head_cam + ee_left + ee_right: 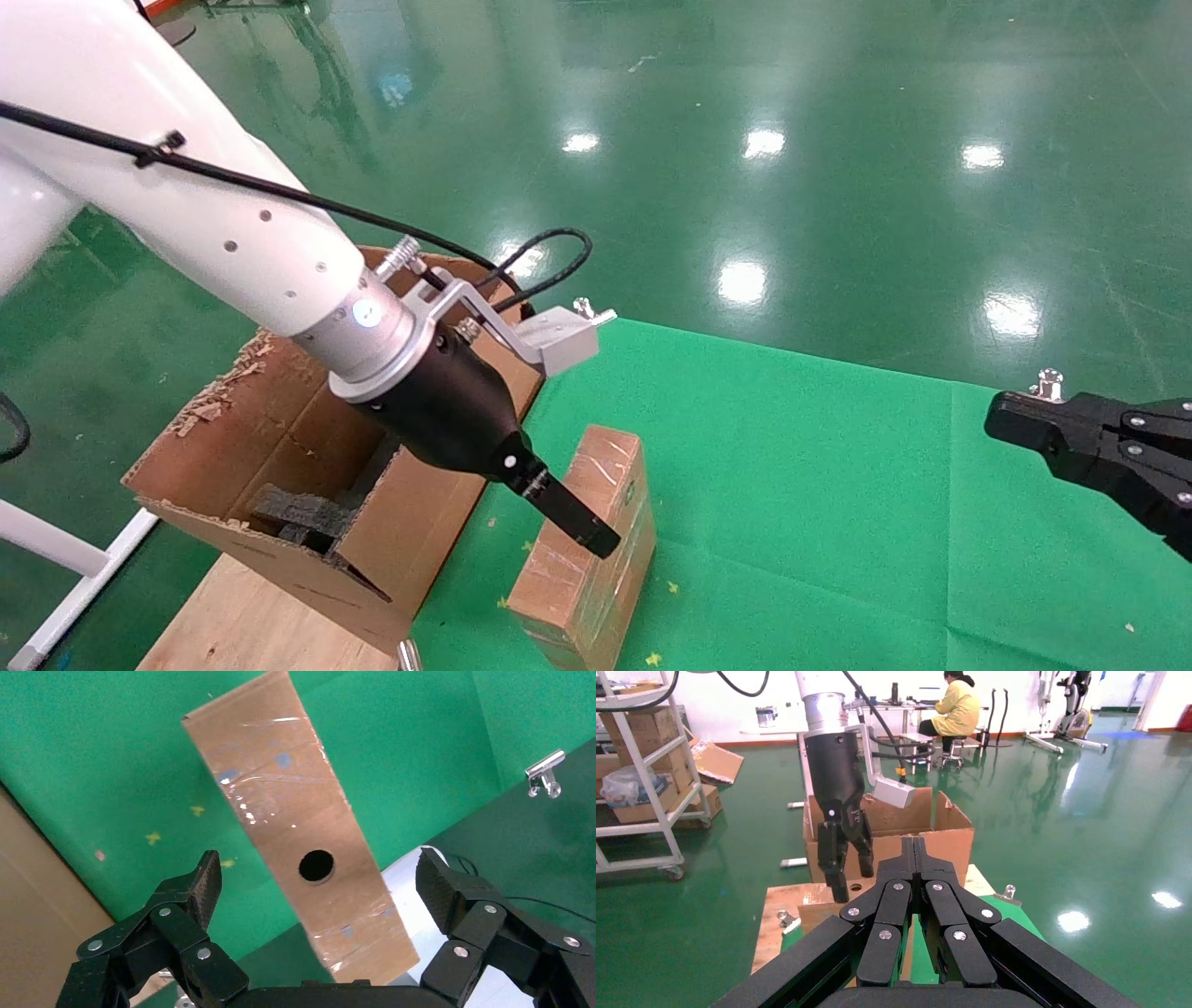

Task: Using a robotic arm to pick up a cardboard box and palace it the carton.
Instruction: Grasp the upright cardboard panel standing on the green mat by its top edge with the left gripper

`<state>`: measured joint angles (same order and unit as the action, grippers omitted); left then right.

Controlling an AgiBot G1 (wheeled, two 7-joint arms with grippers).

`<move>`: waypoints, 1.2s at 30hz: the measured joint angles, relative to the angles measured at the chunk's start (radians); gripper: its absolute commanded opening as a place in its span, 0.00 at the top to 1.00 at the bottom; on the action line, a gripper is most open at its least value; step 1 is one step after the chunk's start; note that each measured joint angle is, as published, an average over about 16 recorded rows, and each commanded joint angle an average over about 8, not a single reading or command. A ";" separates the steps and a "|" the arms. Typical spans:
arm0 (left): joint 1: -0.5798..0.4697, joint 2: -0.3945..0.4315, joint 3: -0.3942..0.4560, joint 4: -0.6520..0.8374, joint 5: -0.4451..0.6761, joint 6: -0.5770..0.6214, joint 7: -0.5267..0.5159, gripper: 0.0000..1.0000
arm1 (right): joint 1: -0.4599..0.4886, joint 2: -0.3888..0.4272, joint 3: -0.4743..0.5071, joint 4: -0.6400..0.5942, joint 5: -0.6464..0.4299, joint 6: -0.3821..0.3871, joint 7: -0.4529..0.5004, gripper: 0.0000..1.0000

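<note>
My left gripper [316,881], jaws spread wide, is above the taped cardboard box [299,825]: light, stiff, slick; grip its long sides mid-length.

My right gripper [916,855], pressed closed, is parked.

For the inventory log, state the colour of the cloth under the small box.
Bright green cloth, clearest in the head view.

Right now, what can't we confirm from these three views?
- Head view: near end of the cardboard box is cut by the frame's lower edge; left gripper covers part of its top.
- Head view: carton floor is hidden by its walls and the arm.
- Right wrist view: right gripper blocks the box.
</note>
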<state>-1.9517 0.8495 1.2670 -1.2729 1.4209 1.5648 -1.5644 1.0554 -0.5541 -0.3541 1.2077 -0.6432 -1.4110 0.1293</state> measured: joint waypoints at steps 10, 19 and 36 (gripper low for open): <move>-0.018 0.050 0.063 -0.042 0.035 -0.015 -0.115 0.00 | 0.000 0.000 0.000 0.000 0.000 0.000 0.000 1.00; -0.035 0.096 0.112 -0.057 0.068 -0.021 -0.200 0.00 | 0.000 0.000 0.000 0.000 0.000 0.000 0.000 0.48; -0.041 0.122 0.147 -0.061 0.083 -0.031 -0.247 1.00 | 0.000 0.000 0.000 0.000 0.000 0.000 0.000 0.00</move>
<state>-1.9923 0.9712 1.4145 -1.3344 1.5037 1.5341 -1.8111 1.0552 -0.5539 -0.3541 1.2075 -0.6430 -1.4106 0.1293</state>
